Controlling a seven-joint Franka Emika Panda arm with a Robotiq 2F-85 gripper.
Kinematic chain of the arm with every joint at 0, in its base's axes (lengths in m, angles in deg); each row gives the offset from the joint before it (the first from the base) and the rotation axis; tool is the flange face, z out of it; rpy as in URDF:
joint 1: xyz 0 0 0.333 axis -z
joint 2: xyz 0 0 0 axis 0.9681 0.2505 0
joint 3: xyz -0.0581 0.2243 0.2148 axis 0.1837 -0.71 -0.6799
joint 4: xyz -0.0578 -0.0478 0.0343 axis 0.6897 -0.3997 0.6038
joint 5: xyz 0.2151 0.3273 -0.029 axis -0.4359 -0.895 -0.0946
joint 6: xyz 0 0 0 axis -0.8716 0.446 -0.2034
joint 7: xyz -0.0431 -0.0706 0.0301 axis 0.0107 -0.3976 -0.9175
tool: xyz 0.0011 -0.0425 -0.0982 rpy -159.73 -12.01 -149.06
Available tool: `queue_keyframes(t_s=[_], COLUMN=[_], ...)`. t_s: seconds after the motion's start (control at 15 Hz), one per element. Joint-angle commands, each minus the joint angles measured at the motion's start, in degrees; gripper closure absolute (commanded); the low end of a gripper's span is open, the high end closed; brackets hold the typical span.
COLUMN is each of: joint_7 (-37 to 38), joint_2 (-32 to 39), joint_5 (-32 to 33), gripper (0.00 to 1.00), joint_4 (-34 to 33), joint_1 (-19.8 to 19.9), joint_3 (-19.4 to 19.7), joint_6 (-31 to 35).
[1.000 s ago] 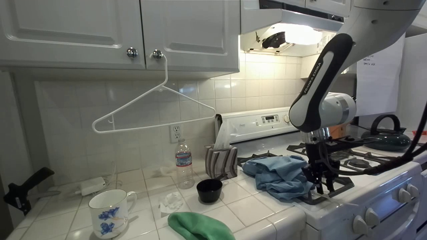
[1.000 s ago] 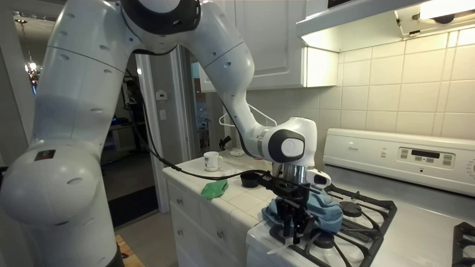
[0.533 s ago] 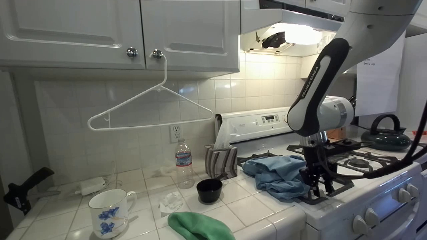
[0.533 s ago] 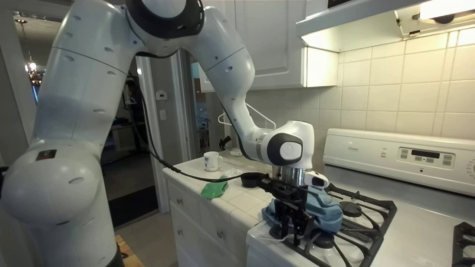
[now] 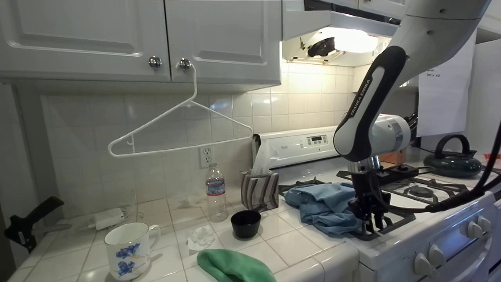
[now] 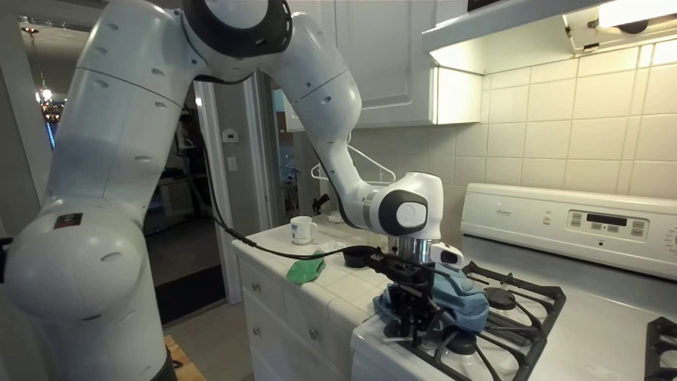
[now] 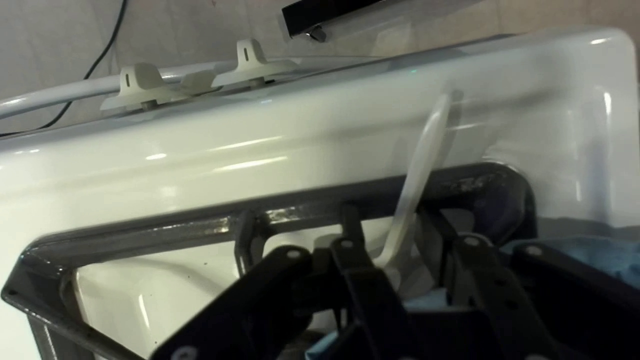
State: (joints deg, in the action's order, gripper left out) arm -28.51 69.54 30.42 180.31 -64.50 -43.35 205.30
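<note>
At the near left corner of the stove, in both exterior views, the claw points down, low over the black grate. Its fingers stand apart, with a white utensil between them in the wrist view; whether they touch it I cannot tell. The utensil crosses the front bar of the grate. Just beyond the claw, in an exterior view, lies a crumpled blue cloth. Farther off, to the left on the counter, are a green cloth, a black cup and, beyond them, a white mug.
</note>
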Motion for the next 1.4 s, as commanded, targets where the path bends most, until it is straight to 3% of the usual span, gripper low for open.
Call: queue_keyframes(t_s=[0.0, 0.13, 0.4, 1.13, 1.33], joint_7=[-0.1, 0.1, 2.9, 8.0, 6.2], joint_2=[1.2, 1.2, 0.6, -10.8, -14.3], joint_5=[1.3, 1.4, 1.8, 1.5, 0.4], gripper=[0.95, 1.00, 0.98, 0.98, 0.98], joint_4=[0.0, 0.0, -0.2, 0.8, 3.4], joint_1=[-0.3, -0.3, -1.1, -0.9, -0.6], joint_3=[0.0, 0.2, 1.0, 2.4, 1.6], joint_6=[1.1, 1.0, -0.8, -16.1, -12.6])
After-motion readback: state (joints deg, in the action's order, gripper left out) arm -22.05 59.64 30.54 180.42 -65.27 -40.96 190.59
